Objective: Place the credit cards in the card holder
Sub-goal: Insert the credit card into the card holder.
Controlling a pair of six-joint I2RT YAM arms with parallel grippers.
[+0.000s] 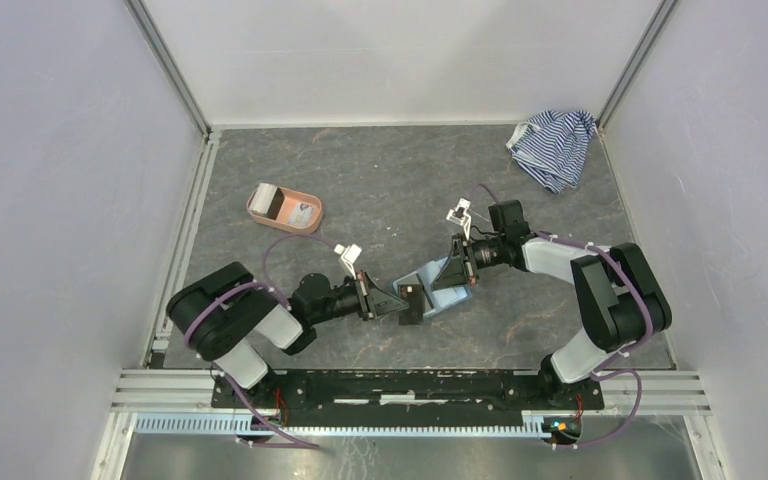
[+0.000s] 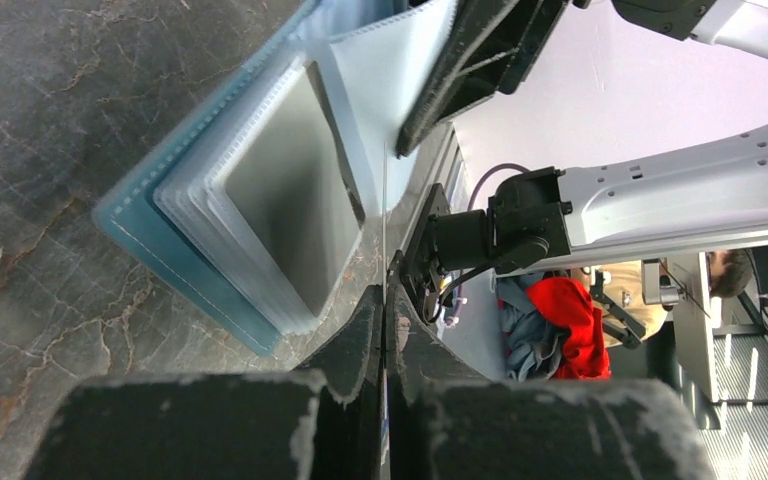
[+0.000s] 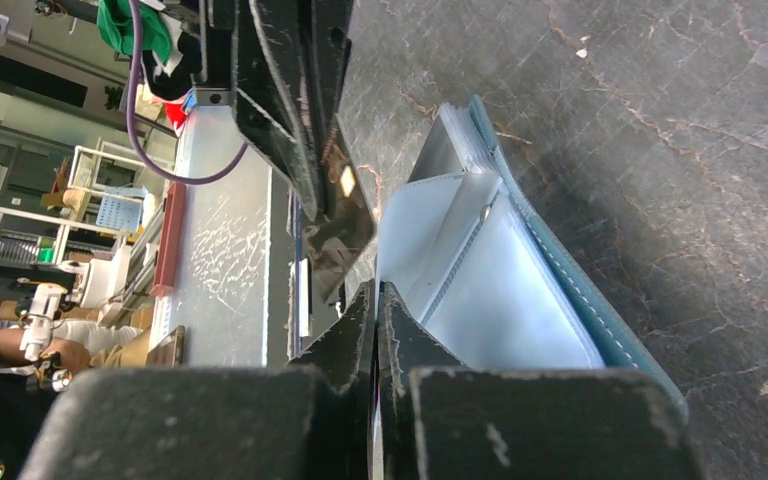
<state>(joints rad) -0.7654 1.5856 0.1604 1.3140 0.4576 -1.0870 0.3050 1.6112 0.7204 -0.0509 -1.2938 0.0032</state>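
Top external: one card holder (image 1: 448, 294)

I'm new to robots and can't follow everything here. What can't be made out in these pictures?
Top view: the small flat cards in the salmon-pink oval tray are too small to count.
Left wrist view: the dark glossy card gripped by the left hand shows edge-on, its face hidden.
Right wrist view: the right hand hides where it pinches the teal folding wallet.
Top view: both hands cover much of that wallet; its snap tab is unseen.
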